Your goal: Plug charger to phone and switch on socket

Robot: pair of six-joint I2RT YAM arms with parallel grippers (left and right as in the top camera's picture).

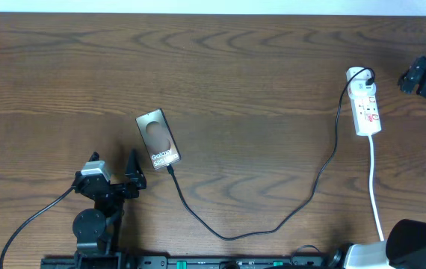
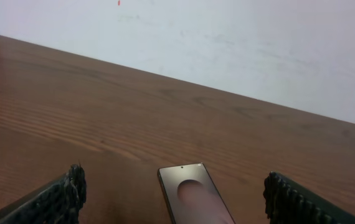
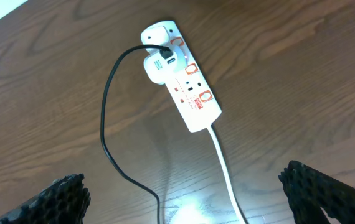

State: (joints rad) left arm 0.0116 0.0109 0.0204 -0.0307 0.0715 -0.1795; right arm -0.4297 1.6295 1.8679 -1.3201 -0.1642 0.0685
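Observation:
The phone (image 1: 158,138) lies flat on the table at left-centre, and its top end shows in the left wrist view (image 2: 193,193). The black charger cable (image 1: 228,236) runs from the phone's near end, where its tip (image 1: 170,169) meets the phone, in a loop to a white adapter (image 1: 359,75) on the socket strip (image 1: 368,108). My left gripper (image 1: 114,167) is open and empty just left of and below the phone (image 2: 174,180). My right gripper (image 1: 421,77) is open and empty to the right of the strip (image 3: 190,93), above the table (image 3: 184,183).
The strip's white cord (image 1: 376,187) runs toward the front edge; it also shows in the right wrist view (image 3: 224,168), beside the black cable (image 3: 106,124). A white wall (image 2: 227,43) stands behind the table's far edge.

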